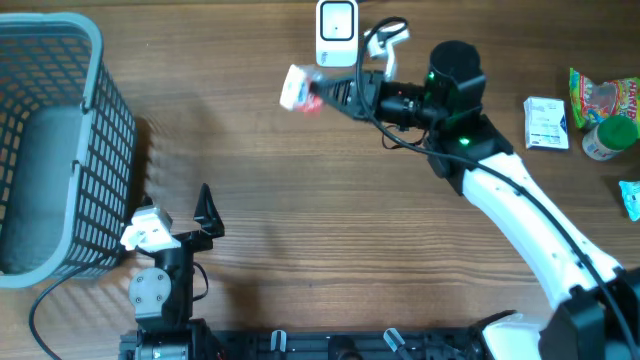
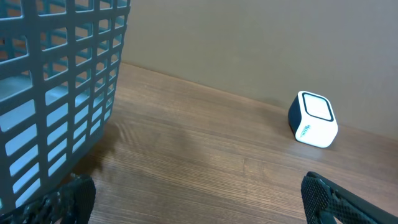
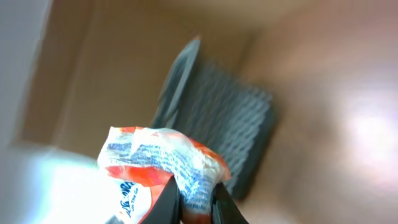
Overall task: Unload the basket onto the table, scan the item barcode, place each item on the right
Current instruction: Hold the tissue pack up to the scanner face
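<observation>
The item is a small red and white packet with blue print (image 1: 297, 90), held in the air just left of and below the white barcode scanner (image 1: 337, 33) at the table's far edge. My right gripper (image 1: 322, 96) is shut on the packet (image 3: 163, 163), pinching its lower end between the dark fingers (image 3: 169, 200). My left gripper (image 1: 205, 205) rests near the front left of the table, open and empty, its fingertips (image 2: 329, 198) wide apart. In the left wrist view the scanner (image 2: 313, 119) stands far ahead on the wood.
A grey mesh basket (image 1: 50, 150) stands at the left, close beside my left gripper. At the right edge lie a white carton (image 1: 546, 123), a green snack bag (image 1: 603, 97), a green-capped bottle (image 1: 606, 139) and a teal wrapper (image 1: 631, 195).
</observation>
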